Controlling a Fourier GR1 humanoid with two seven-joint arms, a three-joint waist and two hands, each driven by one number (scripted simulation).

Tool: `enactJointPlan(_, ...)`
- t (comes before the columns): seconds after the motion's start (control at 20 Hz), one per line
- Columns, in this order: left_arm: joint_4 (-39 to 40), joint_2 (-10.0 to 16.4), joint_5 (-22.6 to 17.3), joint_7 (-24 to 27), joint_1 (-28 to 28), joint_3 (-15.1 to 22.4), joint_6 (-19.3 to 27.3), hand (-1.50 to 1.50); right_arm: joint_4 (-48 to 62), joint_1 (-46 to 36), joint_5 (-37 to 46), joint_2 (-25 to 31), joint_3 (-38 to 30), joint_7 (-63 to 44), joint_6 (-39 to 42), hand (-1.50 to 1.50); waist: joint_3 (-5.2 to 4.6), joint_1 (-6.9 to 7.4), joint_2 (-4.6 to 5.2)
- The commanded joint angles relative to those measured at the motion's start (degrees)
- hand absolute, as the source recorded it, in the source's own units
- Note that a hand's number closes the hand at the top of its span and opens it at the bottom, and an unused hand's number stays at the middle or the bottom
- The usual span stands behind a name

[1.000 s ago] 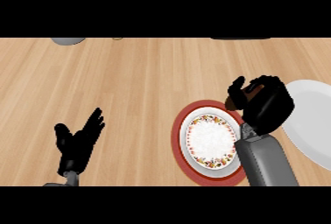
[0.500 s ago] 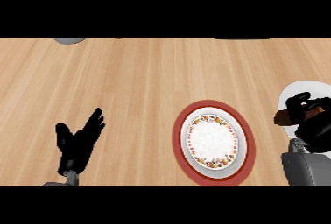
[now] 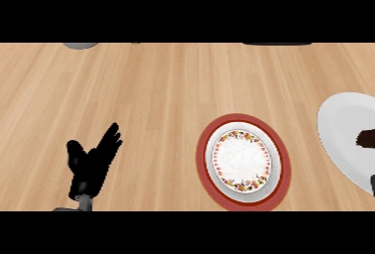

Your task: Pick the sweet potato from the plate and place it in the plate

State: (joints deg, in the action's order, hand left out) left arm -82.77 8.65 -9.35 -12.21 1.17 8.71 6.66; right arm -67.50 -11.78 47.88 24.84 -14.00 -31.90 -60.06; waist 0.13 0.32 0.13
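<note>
Left hand (image 3: pixel 93 163): open, resting low at the counter's (image 3: pixel 183 84) near-left corner area. Fingers straight and fanned, pointing toward the far edge with a slight lean right, thumb splayed out to the left. Grey wrist (image 3: pixel 83 201) just shows beneath it. Right hand (image 3: pixel 365 139): only a dark scrap at the right edge, pose unreadable.

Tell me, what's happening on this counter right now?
A robot is shifting food between plates. Its left hand rests open at the lower left, holding nothing. The flowered plate sits in the middle with nothing on it. A dark brown shape, probably the sweet potato, shows over the white plate at the right edge; the right hand is out of view.
</note>
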Motion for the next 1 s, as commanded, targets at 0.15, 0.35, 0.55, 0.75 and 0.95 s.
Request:
enactJointPlan(0.15, -0.28, -0.49, -0.26, -0.75, -0.41, 0.46, -1.33, 0.0, 16.66, -7.21, -15.94, 6.89, -5.55, 5.19, 6.48, 1.5, 0.05, 1.14, 0.33)
enactJointPlan(0.35, -0.08, 0.29, -0.14, 0.04, -1.06, -0.55, -1.54, 0.0, 24.57, -6.1, -20.81, 9.35, -4.46, 11.4, 17.37, -1.5, 0.16, 1.33, 0.48)
enactJointPlan(0.55, 3.35, 0.06, -0.17, 1.24, -2.15, -1.6, -1.83, 0.0, 30.97, -9.45, -29.56, 9.33, -9.9, 26.85, 21.13, -1.5, 0.26, 1.03, 0.66)
enactJointPlan(0.75, 2.07, -1.23, 0.8, 1.75, -0.01, -0.04, -1.11, 0.0, 33.96, -10.93, -34.99, 7.47, -15.01, 40.68, 21.37, -1.5, 0.31, 1.22, 0.61)
enactJointPlan(0.95, 2.59, -0.69, -0.07, 1.45, -0.99, -1.55, -1.5, 0.0, 30.88, -10.61, -42.57, 5.17, -22.3, 52.51, 19.98, -1.5, 0.23, 0.25, 0.33)
